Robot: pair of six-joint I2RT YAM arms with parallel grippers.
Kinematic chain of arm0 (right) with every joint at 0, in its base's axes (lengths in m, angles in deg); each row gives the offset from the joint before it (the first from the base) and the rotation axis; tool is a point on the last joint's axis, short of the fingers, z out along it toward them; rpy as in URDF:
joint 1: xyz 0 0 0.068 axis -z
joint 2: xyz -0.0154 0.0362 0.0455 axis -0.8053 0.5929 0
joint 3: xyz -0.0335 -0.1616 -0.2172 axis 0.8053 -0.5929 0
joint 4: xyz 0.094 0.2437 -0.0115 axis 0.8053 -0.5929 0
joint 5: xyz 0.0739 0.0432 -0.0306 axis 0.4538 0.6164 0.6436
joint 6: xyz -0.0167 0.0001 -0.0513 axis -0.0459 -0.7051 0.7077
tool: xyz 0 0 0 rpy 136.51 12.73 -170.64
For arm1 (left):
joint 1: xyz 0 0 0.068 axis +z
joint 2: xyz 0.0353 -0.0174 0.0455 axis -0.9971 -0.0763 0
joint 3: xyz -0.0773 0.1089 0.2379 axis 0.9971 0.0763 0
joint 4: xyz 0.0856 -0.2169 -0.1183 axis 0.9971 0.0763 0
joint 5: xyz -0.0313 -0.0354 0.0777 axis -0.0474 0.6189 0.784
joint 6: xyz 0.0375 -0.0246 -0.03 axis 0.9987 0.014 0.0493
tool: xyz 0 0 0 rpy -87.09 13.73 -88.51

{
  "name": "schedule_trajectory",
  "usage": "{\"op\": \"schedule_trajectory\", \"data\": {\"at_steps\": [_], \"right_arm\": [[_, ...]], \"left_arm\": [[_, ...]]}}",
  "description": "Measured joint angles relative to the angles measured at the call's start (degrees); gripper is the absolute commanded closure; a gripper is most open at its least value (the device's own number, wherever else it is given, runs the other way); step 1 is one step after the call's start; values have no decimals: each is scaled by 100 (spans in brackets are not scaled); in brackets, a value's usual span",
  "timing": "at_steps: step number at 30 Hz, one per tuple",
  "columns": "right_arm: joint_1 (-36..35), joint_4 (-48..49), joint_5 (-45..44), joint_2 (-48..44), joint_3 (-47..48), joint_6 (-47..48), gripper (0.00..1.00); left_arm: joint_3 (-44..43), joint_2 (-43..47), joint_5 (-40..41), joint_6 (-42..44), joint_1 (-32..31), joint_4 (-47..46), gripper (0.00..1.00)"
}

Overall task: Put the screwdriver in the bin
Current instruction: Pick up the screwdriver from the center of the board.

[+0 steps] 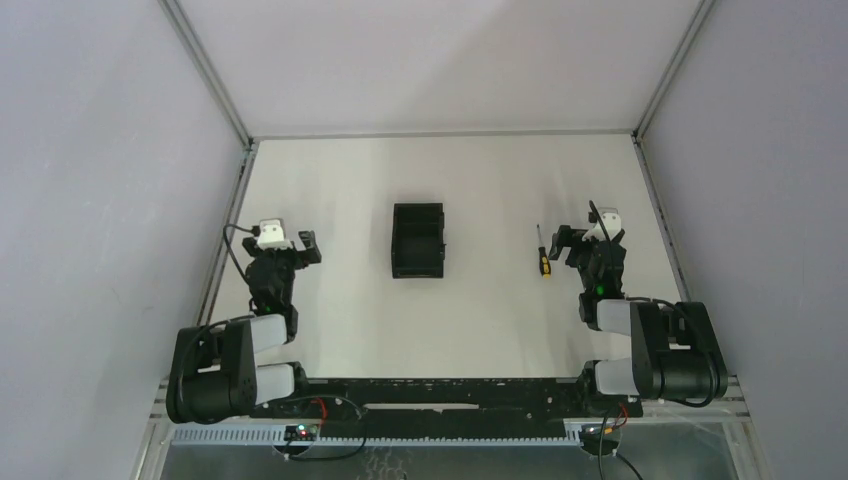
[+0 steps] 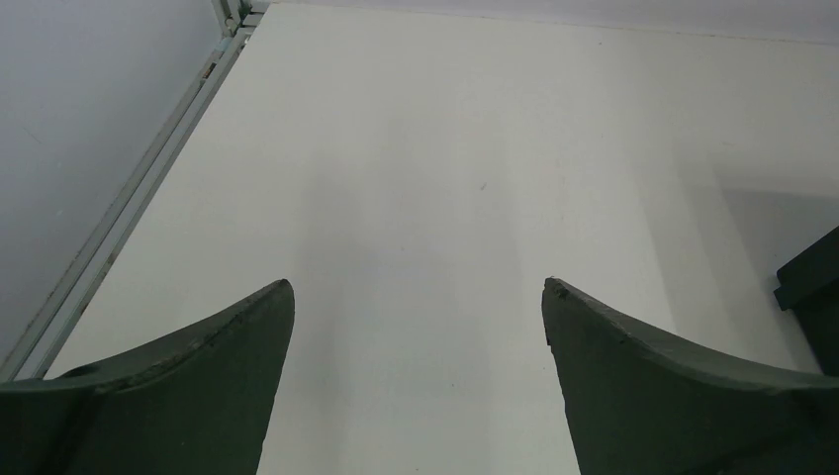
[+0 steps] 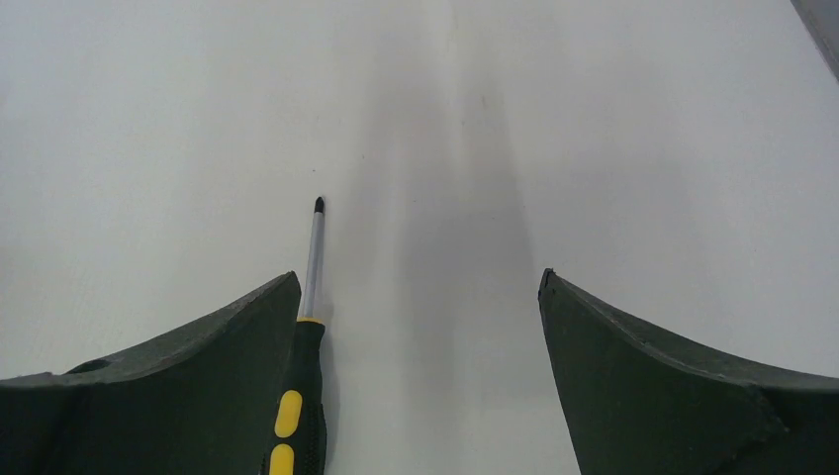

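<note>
Since the screwdriver [image 1: 541, 252] lies flat on the desk [image 1: 480, 180] and not in the bin [image 1: 395, 240], the job looks to be at its first step: getting hold of the tool.

The right end effector [image 1: 567, 245] is the one close to it. Its two fingers are wide apart and hold nothing. From the right wrist, the screwdriver [image 3: 302, 366] sits just inside the left finger [image 3: 218, 346] of the right end effector [image 3: 420, 282], far off the middle of the gap. I cannot tell if it touches that finger. The tip points away from the end effector, and the handle runs back under it and out of view.

The left end effector [image 2: 418, 287] is also wide apart and holds nothing. One dark corner of the bin [image 2: 811, 287] shows at its right side.

I think the next move needs a small shift to the right end effector's own left, so the handle sits in the middle of the gap. Then it should go down and close on the handle. After that comes a carry to its left, since the bin stands well apart on that side, between the two end effectors.

The screwdriver is small and thin. Its handle is black with yellow spots. Its shaft is a thin grey rod with a dark tip. Being so thin and round, it may roll or slip, so the grip should be on the fat handle.
</note>
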Motion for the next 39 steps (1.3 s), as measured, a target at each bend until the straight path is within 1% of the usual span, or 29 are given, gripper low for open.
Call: {"op": "schedule_trajectory", "data": {"at_steps": [31, 36, 39], "right_arm": [[24, -2, 59, 0, 2, -2, 0], [22, -555, 133, -35, 380, 7, 0], [15, -708, 170, -140, 566, 11, 0]], "left_arm": [[0, 0, 0, 0, 0, 0, 0], [0, 0, 0, 0, 0, 0, 0], [0, 0, 0, 0, 0, 0, 0]]}}
